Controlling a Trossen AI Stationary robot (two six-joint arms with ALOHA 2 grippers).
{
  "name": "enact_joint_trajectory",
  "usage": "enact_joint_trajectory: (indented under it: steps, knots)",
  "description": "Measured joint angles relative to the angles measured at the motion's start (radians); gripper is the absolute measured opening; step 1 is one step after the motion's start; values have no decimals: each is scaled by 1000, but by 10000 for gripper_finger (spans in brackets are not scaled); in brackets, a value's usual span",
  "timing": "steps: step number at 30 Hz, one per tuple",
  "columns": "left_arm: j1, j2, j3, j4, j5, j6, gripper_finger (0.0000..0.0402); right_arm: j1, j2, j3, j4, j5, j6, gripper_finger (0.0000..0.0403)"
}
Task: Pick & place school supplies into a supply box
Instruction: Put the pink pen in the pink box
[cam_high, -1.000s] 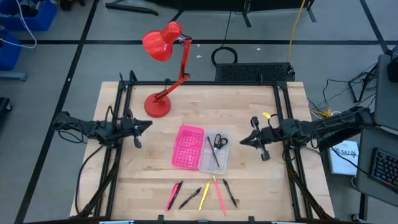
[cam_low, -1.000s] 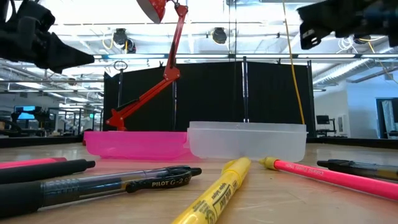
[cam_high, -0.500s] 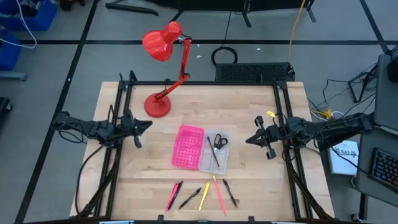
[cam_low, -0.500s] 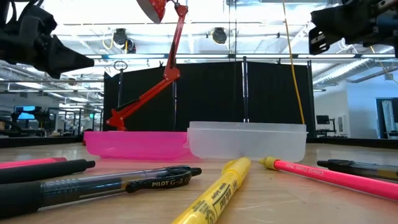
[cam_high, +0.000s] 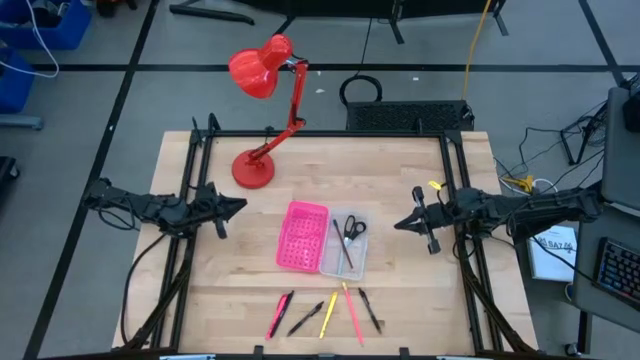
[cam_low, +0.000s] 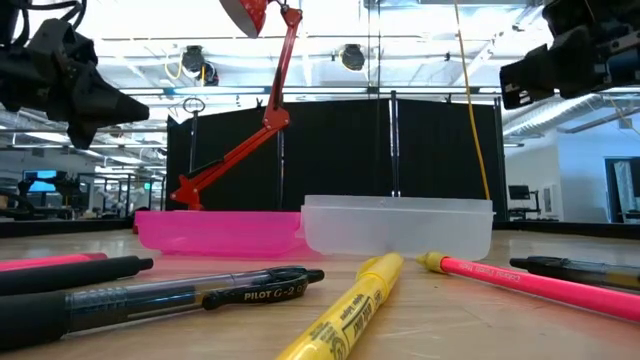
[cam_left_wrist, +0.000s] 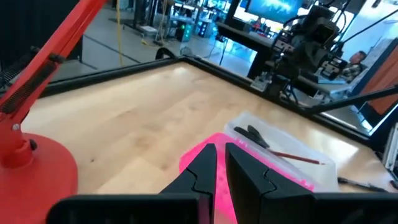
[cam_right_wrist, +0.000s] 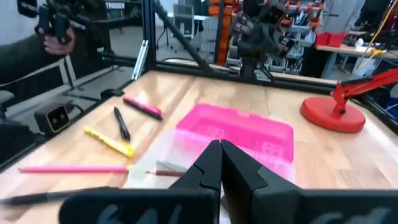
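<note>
- Your supply box (cam_high: 322, 240) sits open at the middle of the table (cam_high: 390, 170): pink perforated half on the left, clear tray on the right.
- Scissors (cam_high: 353, 228) and one thin pencil (cam_high: 342, 246) already lie in the clear tray.
- Six writing tools lie in a row near the table's front edge, well apart from both arms.
- Your left gripper (cam_high: 233, 206) hovers left of the box, holding nothing, jaws a narrow slit apart.
- Your right gripper (cam_high: 404, 224) hovers right of the box, jaws together and empty.
- Risk, as a judgement: the pens lie close together (some nearly touching), so descending jaws could nudge a neighbour or roll one off the front edge.
- The red desk lamp (cam_high: 262, 105) stands behind your left arm; a wide swing could clip it.
</note>
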Motion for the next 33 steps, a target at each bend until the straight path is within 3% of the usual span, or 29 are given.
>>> enact_joint_trajectory:
  steps: [5,10,16,19,22,26,33]
  knots:
    - [0,26,0,0,-6,3,40,0,-50,0,-11,-2,-7,0]
    - [1,48,0,2,-16,1,40,-2,-198,0,-138,-3,-3,0]
    - [1,89,0,4,-34,-143,39,0,-322,0,-199,-3,19,0]
    - [0,148,0,24,50,-235,25,0,-329,0,-177,1,0,0]
    - [-20,281,19,97,107,-294,6,0,-329,0,-175,2,-20,0]
    - [-68,531,135,86,98,-380,4,0,-329,0,-175,3,-61,0]
    - [-173,1038,506,-197,110,-682,3,0,-329,0,-175,3,-63,0]
